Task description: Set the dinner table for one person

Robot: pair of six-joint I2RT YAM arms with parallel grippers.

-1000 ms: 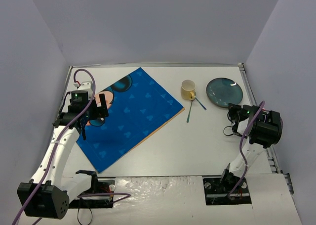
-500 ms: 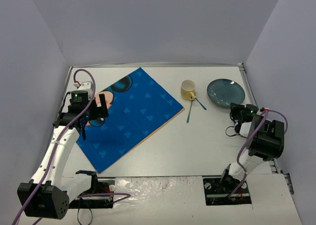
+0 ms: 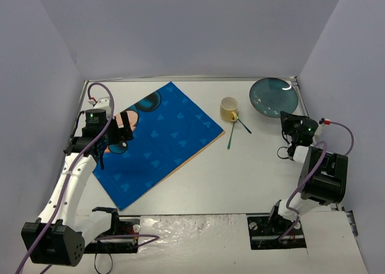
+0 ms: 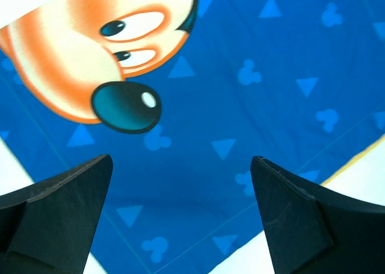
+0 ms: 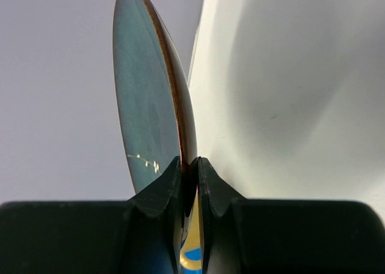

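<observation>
From where I stand, the job looks barely begun. The dinner table [image 3: 240, 171] fills the whole floor of the overhead view, white and metal-edged. The blue cartoon placemat [image 3: 162, 135] lies on its left half, turned at an angle, with no dish on it.

Everything that belongs on that mat sits off it, in the upper right of the frame. A yellow cup [image 3: 228, 109] stands just past the mat's right corner. Two slim utensils [image 3: 231, 137] fan out below it, one of them with its end right at the cup.

The dark teal plate [image 3: 274, 97] is up near the far right corner. The right gripper [image 3: 289, 118] has it by the near rim. In the wrist view the jaws are pinched tight on the plate's edge [image 5: 188, 165]. The plate seems to be coming up off the surface, though I can't say so for certain.

The left gripper [image 3: 123, 129] hangs over the left part of the mat. Its fingers [image 4: 60, 208] are spread wide and it holds nothing.

By my reckoning only the mat is placed, and it may want straightening. The plate has to travel across to it, and the cup and utensils wait after that.
</observation>
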